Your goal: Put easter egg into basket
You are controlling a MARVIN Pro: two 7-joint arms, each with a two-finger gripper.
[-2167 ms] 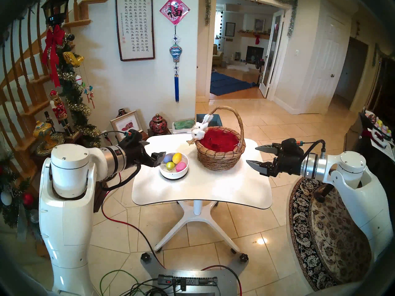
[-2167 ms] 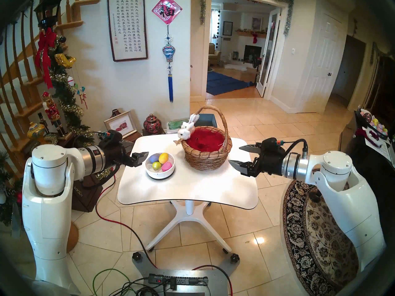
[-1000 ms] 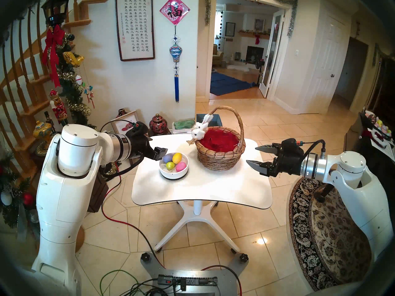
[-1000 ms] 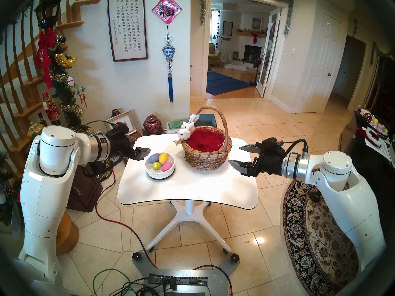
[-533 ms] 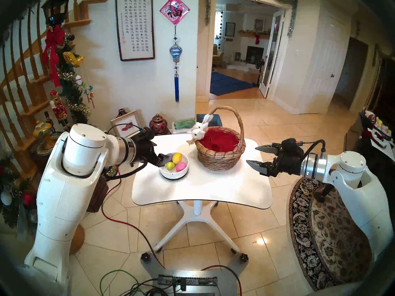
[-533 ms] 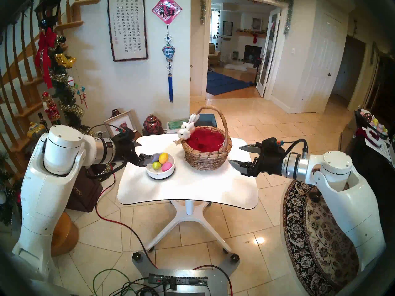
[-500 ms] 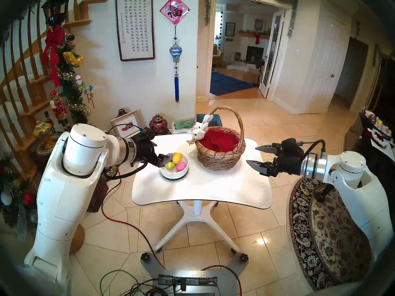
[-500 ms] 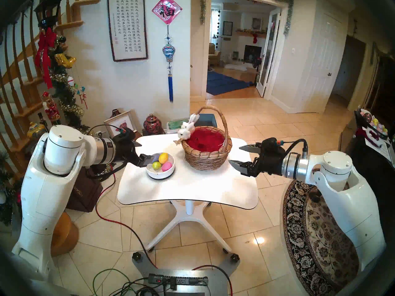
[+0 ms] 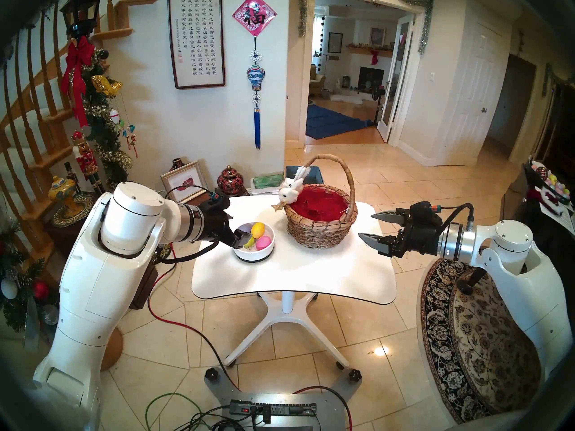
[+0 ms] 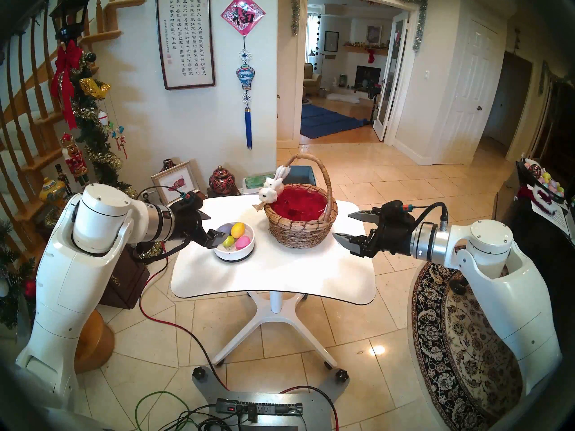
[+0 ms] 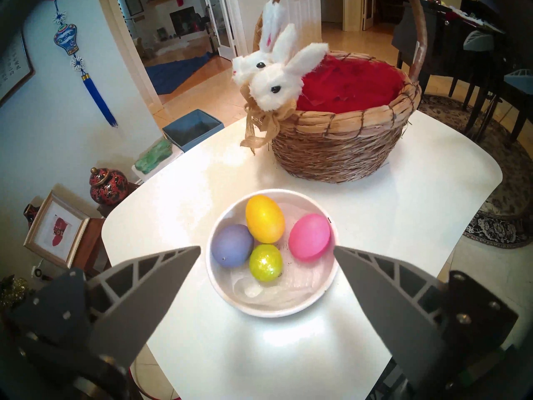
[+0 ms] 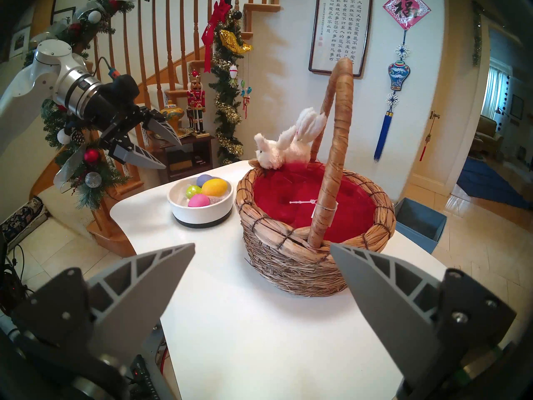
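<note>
- A tiled hallway with a garlanded staircase on one side holds a small white table (image 9: 292, 275) on a pedestal base.
- On the table sits a shallow white bowl (image 11: 269, 305); four eggs lie in it: a yellow egg (image 11: 264, 219), a pink egg (image 11: 309, 236), a purple egg (image 11: 232, 245) and a glittery green egg (image 11: 265, 262).
- In the left head view the purple and green eggs are largely hidden behind the left gripper (image 11: 266, 250).
- The left gripper hovers above the bowl's near-left rim, tilted downward, its jaws spread wide and empty; the wrist view frames the eggs between the two fingers (image 11: 161, 275).
- The wicker basket (image 9: 320, 231) stands beside the bowl, apart from it, with red lining, a tall arched handle and no egg inside.
- White plush bunnies (image 11: 274, 76) perch on the basket's rim; the wrist view shows two heads, as do the head views.
- The handle's top is cut off in the left wrist view.
- The right gripper (image 9: 368, 226) hangs off the table's right edge, near the basket, jaws apart and holding nothing.
</note>
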